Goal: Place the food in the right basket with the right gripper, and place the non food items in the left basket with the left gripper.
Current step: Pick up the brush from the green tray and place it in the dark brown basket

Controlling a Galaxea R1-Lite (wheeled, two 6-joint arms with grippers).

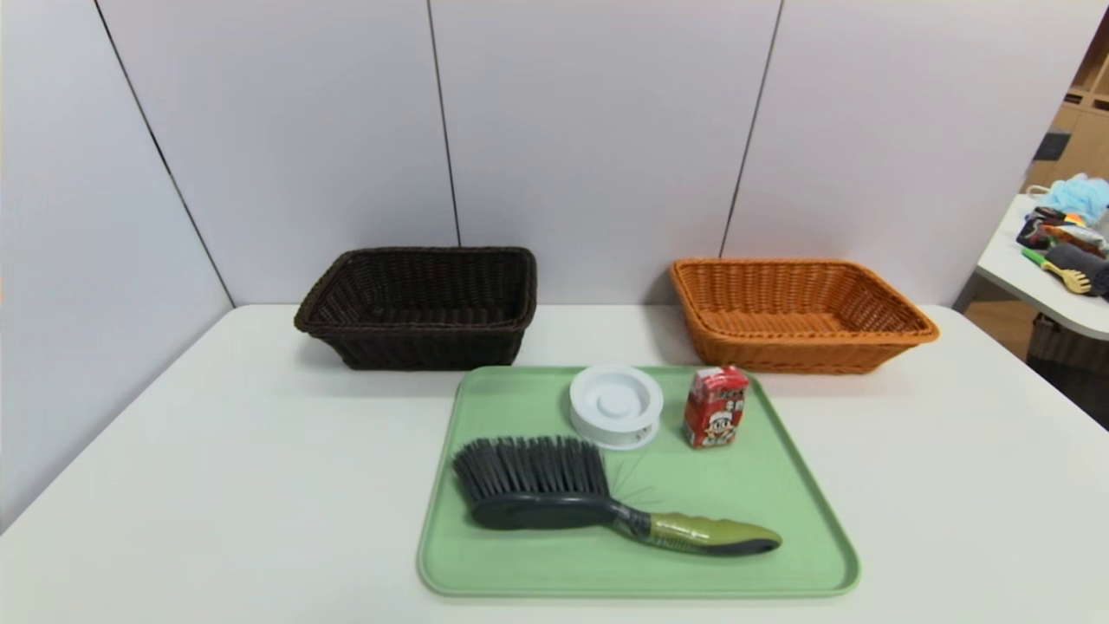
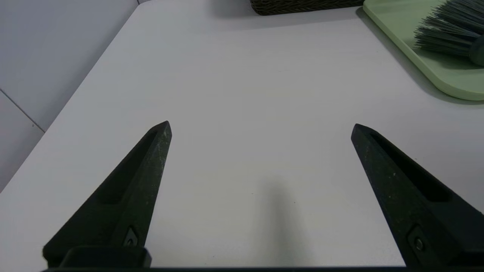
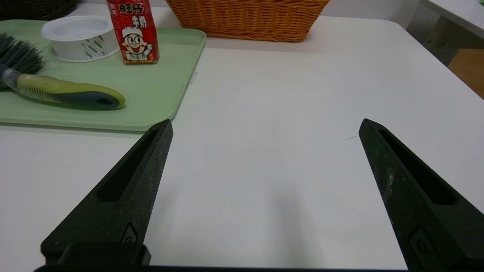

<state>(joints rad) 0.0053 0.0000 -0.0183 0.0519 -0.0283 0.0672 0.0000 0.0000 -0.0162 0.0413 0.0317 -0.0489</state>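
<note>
Carton (image 1: 715, 406), brush (image 1: 554, 490) and disc (image 1: 616, 406) all sit on the tray (image 1: 485, 555); both baskets (image 1: 420, 303) (image 1: 797, 312) hold nothing. My left gripper (image 2: 261, 126) gapes empty over bare table. My right gripper (image 3: 264, 126) likewise; nothing sorted yet.

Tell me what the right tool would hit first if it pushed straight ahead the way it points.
Probably nothing soon: the open right tool points over bare table, with the orange basket just off its line. Depth is uncertain.

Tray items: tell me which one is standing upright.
The red drink carton, at the tray's far right corner, stands on end. The brush and white spool both lie flat.
</note>
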